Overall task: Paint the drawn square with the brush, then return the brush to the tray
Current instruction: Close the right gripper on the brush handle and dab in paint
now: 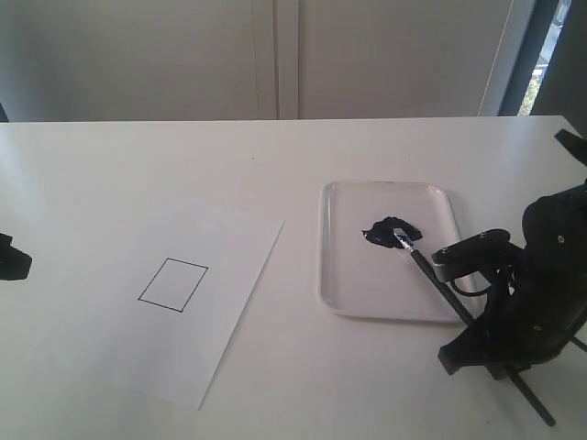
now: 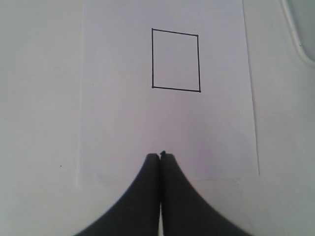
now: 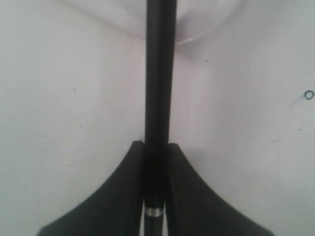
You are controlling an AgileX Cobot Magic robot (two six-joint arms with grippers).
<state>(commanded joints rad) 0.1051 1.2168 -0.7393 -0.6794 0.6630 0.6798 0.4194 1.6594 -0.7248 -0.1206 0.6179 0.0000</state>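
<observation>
The drawn square [image 1: 173,285] is a blank black outline on the white paper [image 1: 211,312]; the left wrist view shows the same square [image 2: 175,60] ahead of my left gripper [image 2: 160,156], which is shut and empty over the paper. The brush [image 1: 431,275] lies slanted with its bristle tip in the dark paint blob [image 1: 390,229] on the tray [image 1: 344,284], its handle running off the tray's near right corner. My right gripper [image 3: 156,145] is shut on the brush handle [image 3: 160,73] just outside the tray's rim [image 3: 197,37]. In the exterior view the right gripper [image 1: 477,312] sits low over the table.
The white table [image 1: 293,156] extends around paper and tray. My left arm shows only as a dark piece [image 1: 11,258] at the left edge. A wall and window frame stand behind the table's far edge.
</observation>
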